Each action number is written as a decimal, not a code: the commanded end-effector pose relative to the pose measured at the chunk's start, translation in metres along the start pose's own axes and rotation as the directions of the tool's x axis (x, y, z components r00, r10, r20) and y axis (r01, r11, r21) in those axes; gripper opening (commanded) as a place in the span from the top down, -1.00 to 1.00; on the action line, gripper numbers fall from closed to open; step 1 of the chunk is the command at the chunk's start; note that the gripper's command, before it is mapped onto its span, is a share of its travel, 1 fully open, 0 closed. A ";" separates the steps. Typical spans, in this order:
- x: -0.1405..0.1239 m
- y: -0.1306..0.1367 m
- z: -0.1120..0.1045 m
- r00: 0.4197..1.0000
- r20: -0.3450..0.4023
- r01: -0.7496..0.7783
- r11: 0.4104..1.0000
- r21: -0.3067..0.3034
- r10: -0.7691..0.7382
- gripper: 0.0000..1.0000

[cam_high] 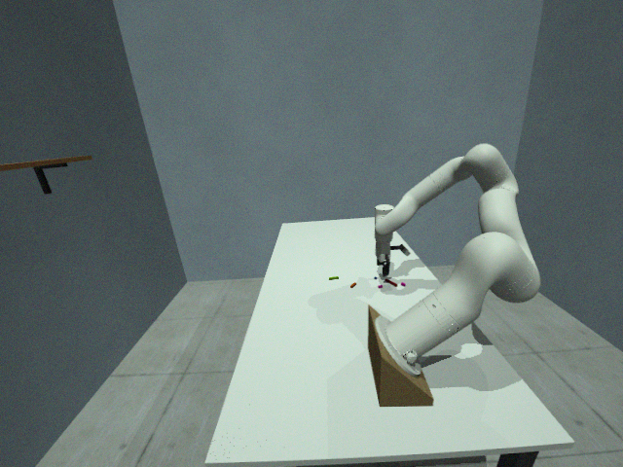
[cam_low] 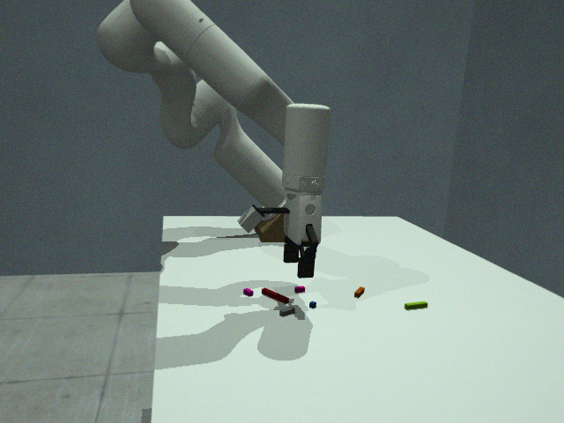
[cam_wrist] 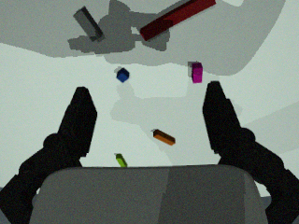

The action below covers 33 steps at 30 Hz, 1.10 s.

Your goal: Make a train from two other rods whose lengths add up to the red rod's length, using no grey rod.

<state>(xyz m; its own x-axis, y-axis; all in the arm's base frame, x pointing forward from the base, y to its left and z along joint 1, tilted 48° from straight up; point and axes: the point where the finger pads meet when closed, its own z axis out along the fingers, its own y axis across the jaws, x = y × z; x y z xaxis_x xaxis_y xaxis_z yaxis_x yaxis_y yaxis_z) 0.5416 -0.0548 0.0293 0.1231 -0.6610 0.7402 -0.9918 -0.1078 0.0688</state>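
The white arm [cam_high: 453, 296] rises from its tilted base, bends high at the elbow and reaches down; the wrist [cam_low: 306, 145] stands upright; the gripper [cam_low: 301, 260] points straight down above the worktop [cam_low: 410, 364], fingers spread fully apart, holding nothing.

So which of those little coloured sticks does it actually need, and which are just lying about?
Needed: red rod, as the length to match; lime rod; one magenta rod.
Lying about: grey rod; blue rod; orange rod; the other magenta rod.
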 end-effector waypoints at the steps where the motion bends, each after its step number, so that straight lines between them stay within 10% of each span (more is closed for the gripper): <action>1: 0.000 -0.001 -0.001 0.986 0.006 0.166 0.986 -0.010 -0.166 -1.00; 13: 0.000 -0.001 -0.001 0.844 0.009 0.536 0.844 -0.007 -0.536 -1.00; 33: 0.000 0.000 -0.001 0.747 0.010 0.665 0.747 -0.005 -0.665 -1.00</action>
<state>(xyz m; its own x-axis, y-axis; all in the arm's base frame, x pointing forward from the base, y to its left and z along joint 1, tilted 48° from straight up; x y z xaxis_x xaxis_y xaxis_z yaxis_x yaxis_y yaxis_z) 0.5414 -0.0548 0.0291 0.7514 -0.4304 0.5001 -0.6595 -0.5151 0.5476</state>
